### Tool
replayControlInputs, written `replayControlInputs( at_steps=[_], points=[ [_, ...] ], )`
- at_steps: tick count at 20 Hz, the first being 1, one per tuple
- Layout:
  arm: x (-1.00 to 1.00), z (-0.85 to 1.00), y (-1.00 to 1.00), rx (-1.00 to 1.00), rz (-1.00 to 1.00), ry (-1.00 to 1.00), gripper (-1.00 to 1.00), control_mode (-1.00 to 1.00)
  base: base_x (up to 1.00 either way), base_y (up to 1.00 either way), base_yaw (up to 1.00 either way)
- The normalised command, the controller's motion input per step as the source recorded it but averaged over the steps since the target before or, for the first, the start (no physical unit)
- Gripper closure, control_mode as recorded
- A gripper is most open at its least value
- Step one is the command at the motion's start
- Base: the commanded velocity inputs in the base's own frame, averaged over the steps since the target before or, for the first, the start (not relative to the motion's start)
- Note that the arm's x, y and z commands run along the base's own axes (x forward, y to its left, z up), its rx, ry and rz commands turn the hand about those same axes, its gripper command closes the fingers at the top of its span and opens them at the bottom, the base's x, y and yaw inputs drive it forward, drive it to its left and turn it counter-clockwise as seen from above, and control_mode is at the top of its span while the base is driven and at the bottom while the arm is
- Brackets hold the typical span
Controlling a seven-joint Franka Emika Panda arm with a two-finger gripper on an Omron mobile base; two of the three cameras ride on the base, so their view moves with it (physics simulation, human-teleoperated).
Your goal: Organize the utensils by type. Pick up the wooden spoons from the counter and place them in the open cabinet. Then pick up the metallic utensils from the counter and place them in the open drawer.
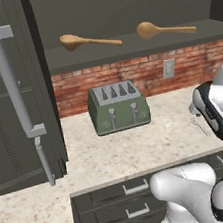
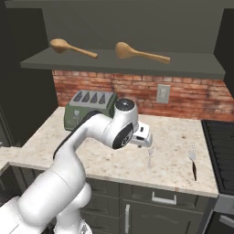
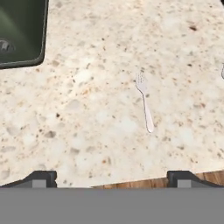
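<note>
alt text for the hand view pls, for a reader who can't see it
A small silvery fork lies flat on the beige speckled counter, tines pointing away, beyond the open claw. A corner of the green toaster shows at upper left.

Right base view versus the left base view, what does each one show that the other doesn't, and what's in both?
Right base view alone: a dark-handled fork on the counter, plus the black stovetop edge.

Left base view alone: the cabinet door with its long silver bar handle, standing closed at the left.

Both: two wooden spoons lying on the cabinet shelf, the green toaster, the silver fork, the brick wall, the outlet, and the drawers below.
</note>
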Motion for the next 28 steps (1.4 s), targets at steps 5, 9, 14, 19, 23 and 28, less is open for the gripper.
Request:
replayControlInputs(
  at_steps=[5, 9, 14, 19, 23, 28],
  points=[
    [0.64, -0.39, -0.13, -0.04, 0.06, 0.08, -1.00, -1.00, 0.00, 0.00, 0.00],
    [0.47, -0.41, -0.26, -0.03, 0.02, 0.12, -1.00, -1.00, 0.00, 0.00, 0.00],
    [0.44, -0.39, -0.33, 0.00, 0.00, 0.12, -1.00, -1.00, 0.00, 0.00, 0.00],
    [0.34, -0.38, -0.38, 0.00, 0.03, 0.08, -1.00, -1.00, 0.00, 0.00, 0.00],
    [0.20, -0.34, -0.37, 0.00, 0.05, 0.02, -1.00, -1.00, 0.00, 0.00, 0.00],
    [0.12, -0.34, -0.21, 0.00, 0.06, 0.00, -1.00, -1.00, 0.00, 0.00, 0.00]
  ],
)
